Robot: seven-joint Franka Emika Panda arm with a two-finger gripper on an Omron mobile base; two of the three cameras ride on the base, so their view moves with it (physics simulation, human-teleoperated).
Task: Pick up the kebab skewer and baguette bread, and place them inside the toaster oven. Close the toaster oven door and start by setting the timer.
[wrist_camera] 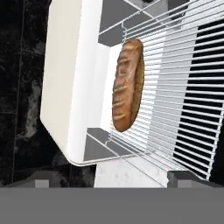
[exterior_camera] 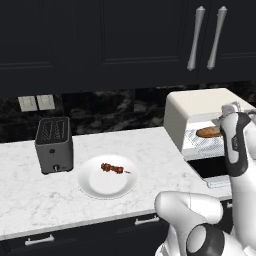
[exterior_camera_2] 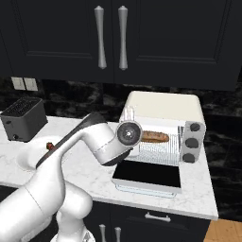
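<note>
The baguette bread (wrist_camera: 128, 85) lies on the wire rack (wrist_camera: 183, 96) inside the cream-white toaster oven (exterior_camera: 200, 107), also seen as a golden-brown loaf (exterior_camera_2: 153, 136) (exterior_camera: 209, 132). My gripper (wrist_camera: 111, 180) hangs just in front of the oven mouth, open, with nothing between its fingers; the baguette is a short way beyond the tips. The toaster oven door (exterior_camera_2: 149, 175) is folded down flat. The kebab skewer (exterior_camera: 112, 168) rests on a white plate (exterior_camera: 95, 187) left of the oven.
A dark grey slot toaster (exterior_camera: 55, 145) stands at the left on the marble counter (exterior_camera: 30, 195). Dark knobs (exterior_camera_2: 191, 142) sit on the oven's right panel. Black cabinets with silver handles (exterior_camera_2: 111, 38) hang above.
</note>
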